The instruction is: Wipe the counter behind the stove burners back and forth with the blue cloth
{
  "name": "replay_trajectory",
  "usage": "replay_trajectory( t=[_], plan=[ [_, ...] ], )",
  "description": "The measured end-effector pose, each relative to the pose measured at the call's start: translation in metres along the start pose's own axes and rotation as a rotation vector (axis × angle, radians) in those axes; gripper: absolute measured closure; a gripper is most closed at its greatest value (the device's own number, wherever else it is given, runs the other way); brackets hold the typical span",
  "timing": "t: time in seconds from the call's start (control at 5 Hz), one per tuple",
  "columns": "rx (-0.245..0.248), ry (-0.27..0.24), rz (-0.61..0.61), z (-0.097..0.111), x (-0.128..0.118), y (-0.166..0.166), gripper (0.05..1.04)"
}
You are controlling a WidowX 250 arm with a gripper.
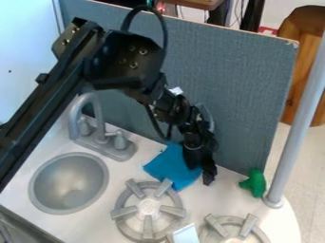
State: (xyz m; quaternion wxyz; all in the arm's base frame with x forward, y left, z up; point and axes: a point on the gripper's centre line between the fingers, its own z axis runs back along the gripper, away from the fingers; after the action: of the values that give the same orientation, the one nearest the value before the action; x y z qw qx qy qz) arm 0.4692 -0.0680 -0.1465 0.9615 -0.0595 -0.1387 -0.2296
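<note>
Toy-kitchen desk (222, 201) with the black tool (202, 171) hanging over its far side. The blue cloth (173, 166) lies immediately left of the tool, its right part partly hidden behind it; its long axis appears to run from far left to near right. Its near corner meets the far edge of the left burner (149, 206). Whether the tool is open, closed or gripping the cloth cannot be told, nor can contact be confirmed. The green object (255, 184) lies to the tool's right, apart from it, beside the upright pole (298, 123).
</note>
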Motion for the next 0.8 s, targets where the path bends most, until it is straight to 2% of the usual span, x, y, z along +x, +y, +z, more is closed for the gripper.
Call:
replay_trajectory(
  t=[0.2,0.4,0.6,0.8],
  plan=[
    [-0.056,-0.005,-0.035,-0.003,0.006,-0.026,0.075],
    [-0.094,-0.048,-0.084,-0.002,0.026,-0.057,0.075],
    [-0.120,-0.054,-0.118,-0.004,0.029,-0.076,0.075],
    [-0.121,-0.044,-0.124,-0.008,0.022,-0.078,0.075]
  ],
)
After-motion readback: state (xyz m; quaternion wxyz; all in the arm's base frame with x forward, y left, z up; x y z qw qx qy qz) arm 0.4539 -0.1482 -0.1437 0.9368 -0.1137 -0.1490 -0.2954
